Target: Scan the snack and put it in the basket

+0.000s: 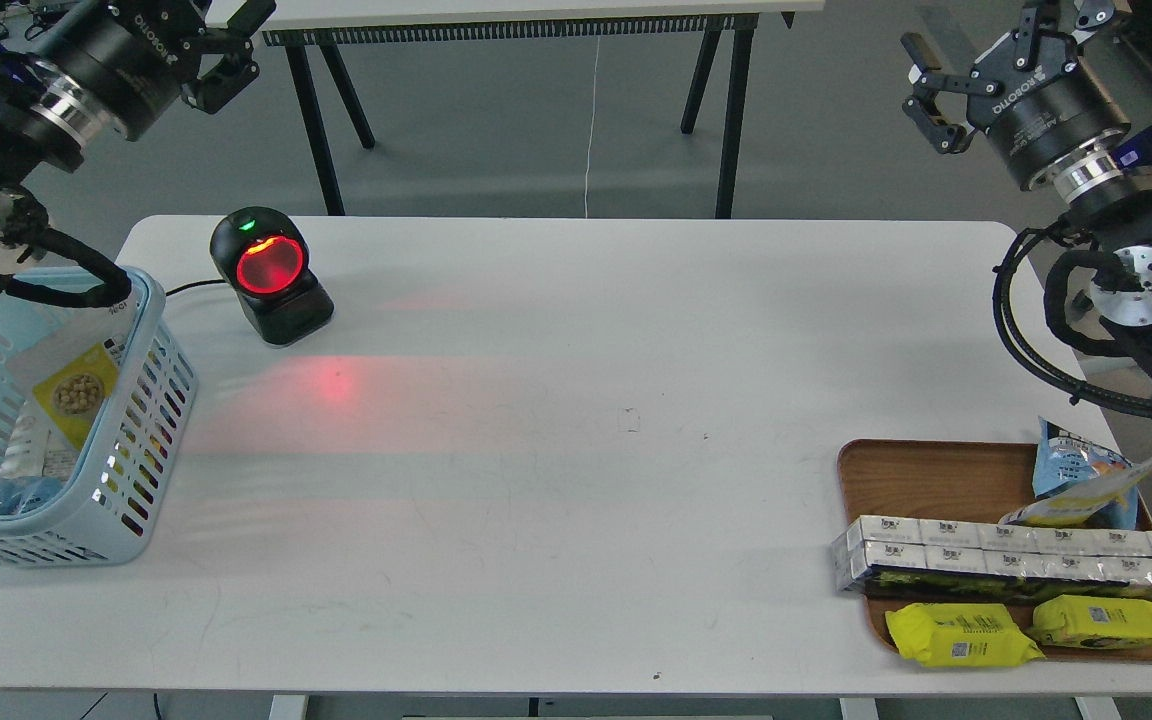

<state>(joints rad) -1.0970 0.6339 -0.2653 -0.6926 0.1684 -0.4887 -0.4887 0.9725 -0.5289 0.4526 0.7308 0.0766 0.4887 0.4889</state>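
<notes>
The snack (pixel 73 392), a yellow and grey-white pouch with a round nut picture, leans inside the light blue basket (pixel 141 470) at the table's left edge. My left gripper (pixel 236 45) is raised at the top left, above and behind the basket, open and empty. My right gripper (pixel 976 50) is raised at the top right, beyond the table's far right corner, open and empty. A second yellow and grey-white pouch (pixel 1086 497) lies on its side in the brown tray (pixel 921 475).
A black scanner (pixel 271 278) with a lit red window stands at the back left and casts red light on the white table (pixel 576 400). The tray also holds a blue pouch (pixel 1066 460), a row of silver cartons (pixel 1016 555) and two flat yellow packs (pixel 961 635).
</notes>
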